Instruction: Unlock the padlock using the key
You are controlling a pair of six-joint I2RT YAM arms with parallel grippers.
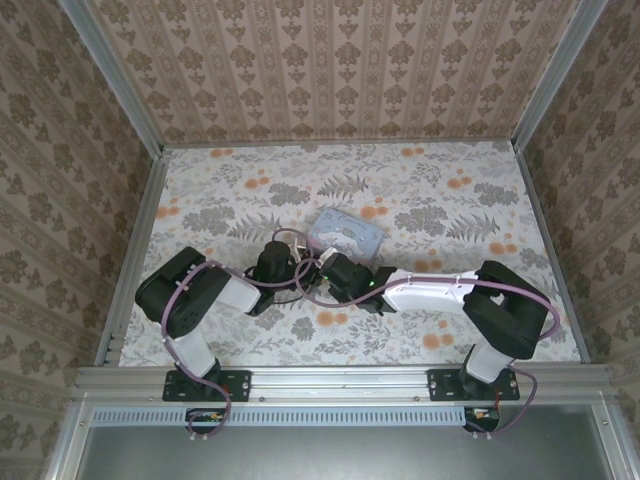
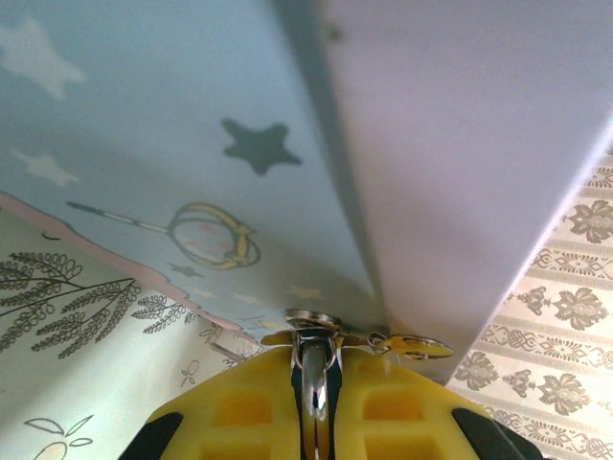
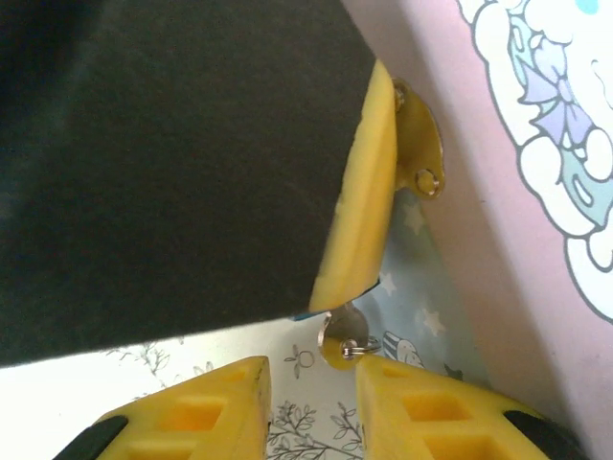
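top view, arms: the left gripper and the right gripper are seen set nose to nose at the near edge of the tin, on the flowered table.
top view, padlock: too small to be told between the two grippers.
left wrist, jaws: the left gripper is seen closed tight, its yellow pads pressed together on the padlock, of which only the metal shackle is shown.
left wrist, padlock place: it is held up against a metal hasp at a corner of the light blue, star-printed tin; whether it is threaded through cannot be told.
right wrist, jaws: the fingers of the right gripper are held apart, and nothing is clasped.
right wrist, lower plate: a small metal plate of the hasp, with a ring, is seen under the left gripper's yellow finger, just above the gap; contact with the right-hand finger cannot be told.
right wrist, hasp: its plate is seen beside that finger, against the tin.
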